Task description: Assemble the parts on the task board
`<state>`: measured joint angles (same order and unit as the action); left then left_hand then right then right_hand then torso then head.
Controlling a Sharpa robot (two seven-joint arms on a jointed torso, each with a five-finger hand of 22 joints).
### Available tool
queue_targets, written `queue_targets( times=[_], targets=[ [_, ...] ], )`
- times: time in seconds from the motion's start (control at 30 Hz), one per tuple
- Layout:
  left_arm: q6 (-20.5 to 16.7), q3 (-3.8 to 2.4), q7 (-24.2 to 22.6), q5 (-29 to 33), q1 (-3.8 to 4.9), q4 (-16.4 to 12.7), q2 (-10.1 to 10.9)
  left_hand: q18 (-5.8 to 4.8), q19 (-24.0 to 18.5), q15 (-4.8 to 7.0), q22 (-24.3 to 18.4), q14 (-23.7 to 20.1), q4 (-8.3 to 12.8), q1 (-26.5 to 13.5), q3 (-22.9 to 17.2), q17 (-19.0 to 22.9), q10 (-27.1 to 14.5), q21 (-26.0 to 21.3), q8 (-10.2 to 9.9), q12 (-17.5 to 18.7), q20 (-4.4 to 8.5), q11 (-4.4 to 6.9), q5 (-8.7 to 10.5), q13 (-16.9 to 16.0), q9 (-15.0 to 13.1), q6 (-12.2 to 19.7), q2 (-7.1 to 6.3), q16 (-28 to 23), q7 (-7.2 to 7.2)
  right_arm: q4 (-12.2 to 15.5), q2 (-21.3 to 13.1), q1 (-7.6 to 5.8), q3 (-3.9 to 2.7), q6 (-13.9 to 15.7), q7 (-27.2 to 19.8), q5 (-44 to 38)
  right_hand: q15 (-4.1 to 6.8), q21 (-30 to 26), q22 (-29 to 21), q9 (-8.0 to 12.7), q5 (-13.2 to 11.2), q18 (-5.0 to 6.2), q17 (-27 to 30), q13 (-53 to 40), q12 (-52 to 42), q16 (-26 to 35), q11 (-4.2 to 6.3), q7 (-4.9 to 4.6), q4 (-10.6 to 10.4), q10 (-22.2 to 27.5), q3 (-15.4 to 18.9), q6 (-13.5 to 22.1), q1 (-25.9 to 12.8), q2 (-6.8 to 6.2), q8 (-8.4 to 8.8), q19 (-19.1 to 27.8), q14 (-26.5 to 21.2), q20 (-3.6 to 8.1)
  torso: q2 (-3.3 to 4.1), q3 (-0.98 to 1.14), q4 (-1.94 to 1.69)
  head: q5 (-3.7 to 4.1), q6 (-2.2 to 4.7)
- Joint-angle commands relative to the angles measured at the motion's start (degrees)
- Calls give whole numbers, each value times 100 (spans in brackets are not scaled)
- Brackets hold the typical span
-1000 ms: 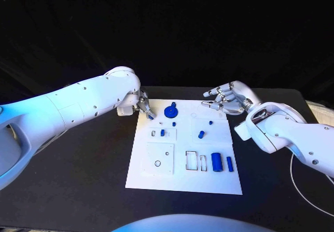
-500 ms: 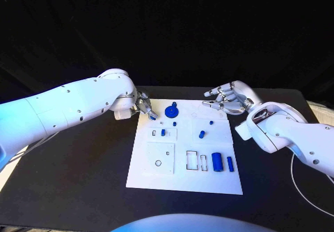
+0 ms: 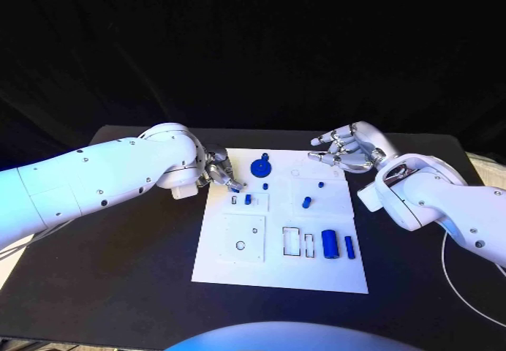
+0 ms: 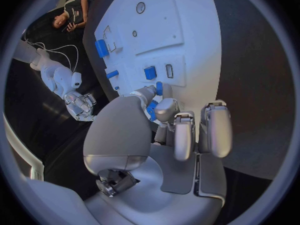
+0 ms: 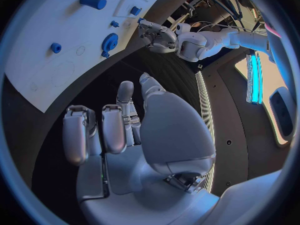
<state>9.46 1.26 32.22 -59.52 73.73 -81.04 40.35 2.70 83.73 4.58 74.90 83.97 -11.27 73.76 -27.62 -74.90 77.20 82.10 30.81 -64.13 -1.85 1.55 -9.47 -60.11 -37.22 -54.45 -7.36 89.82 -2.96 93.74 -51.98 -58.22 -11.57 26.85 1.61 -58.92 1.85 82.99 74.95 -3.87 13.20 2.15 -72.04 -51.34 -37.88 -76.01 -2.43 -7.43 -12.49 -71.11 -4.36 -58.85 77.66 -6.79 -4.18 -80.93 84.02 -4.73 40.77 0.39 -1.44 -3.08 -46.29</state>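
Carrying a small blue part (image 4: 152, 110) pinched in my left hand (image 3: 217, 172) over the board's (image 3: 264, 272) upper-left corner, guessing next I line it up over a slot there, while my right hand (image 3: 346, 150) hovers empty, fingers loosely curled.

No text, label, brand, number or sign can be read anywhere on the task board (image 3: 281, 252), the parts, the arms or the desk (image 3: 126, 248).
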Motion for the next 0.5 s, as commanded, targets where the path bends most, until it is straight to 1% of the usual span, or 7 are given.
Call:
queue_targets(
  times=[0.03, 0.2, 0.3, 0.37, 0.5],
  targets=[
    [-186, -1, -147, -346, -38, -59, 17, -6, 56, -14, 512, 603, 822, -14, -858, -1510, 51, 36, 21, -19, -10, -9, -21, -6, -7, -18, 3, 18, 19, -4, 5, 8, 1, -78, -56, 6, -16, -36, 170, -9, 13, 110, 5, 4, 37, 28, -3, -4, 0, 53, 47, -18, -7, 38, 0, 27, 229, 5, 2, 0, 4, -16, 0],
    [-112, 14, -119, -431, -98, -90, 32, -8, 59, -14, 517, 603, 826, -19, -866, -1510, 55, 40, 23, -22, -10, -8, -21, -8, -7, -21, -3, 18, 21, -6, 5, 11, 2, -81, -59, 7, -16, -36, 170, -9, 13, 110, 5, 4, 37, 28, -3, -4, 0, 53, 47, -18, -7, 38, 0, 27, 229, 5, 8, 3, 7, -30, -11],
    [-47, 21, -78, -467, -124, -104, 40, -9, 61, -13, 521, 603, 833, -27, -879, -1510, 61, 42, 28, -23, -9, -6, -20, -6, -7, -27, -13, 18, 23, -7, 5, 12, 2, -82, -61, 7, -16, -37, 169, -9, 14, 110, 5, 5, 38, 29, -3, -4, -1, 53, 48, -18, -7, 38, 0, 28, 229, 5, 11, 0, 9, -28, -26],
    [-13, 24, -44, -489, -133, -104, 43, -9, 61, -13, 521, 603, 833, -27, -879, -1510, 61, 42, 28, -23, -9, -6, -20, -6, -7, -27, -13, 18, 23, -6, 3, 12, 3, -83, -60, 8, -17, -40, 163, -9, 21, 111, 11, 12, 43, 34, -4, -4, -6, 57, 56, -17, -13, 40, 0, 31, 228, 5, 10, 5, 6, -40, -25],
    [36, 34, 35, -524, -144, -77, 43, -9, 62, -13, 521, 603, 835, -31, -885, -1510, 70, 42, 30, -38, -9, -5, -19, -22, -7, -29, -17, 18, 24, -4, 3, 13, 3, -85, -62, 8, -17, -40, 163, -9, 21, 111, 11, 12, 43, 34, -4, -4, -6, 57, 56, -17, -13, 40, 0, 31, 228, 5, 9, 5, 7, -48, -42]
  ],
)
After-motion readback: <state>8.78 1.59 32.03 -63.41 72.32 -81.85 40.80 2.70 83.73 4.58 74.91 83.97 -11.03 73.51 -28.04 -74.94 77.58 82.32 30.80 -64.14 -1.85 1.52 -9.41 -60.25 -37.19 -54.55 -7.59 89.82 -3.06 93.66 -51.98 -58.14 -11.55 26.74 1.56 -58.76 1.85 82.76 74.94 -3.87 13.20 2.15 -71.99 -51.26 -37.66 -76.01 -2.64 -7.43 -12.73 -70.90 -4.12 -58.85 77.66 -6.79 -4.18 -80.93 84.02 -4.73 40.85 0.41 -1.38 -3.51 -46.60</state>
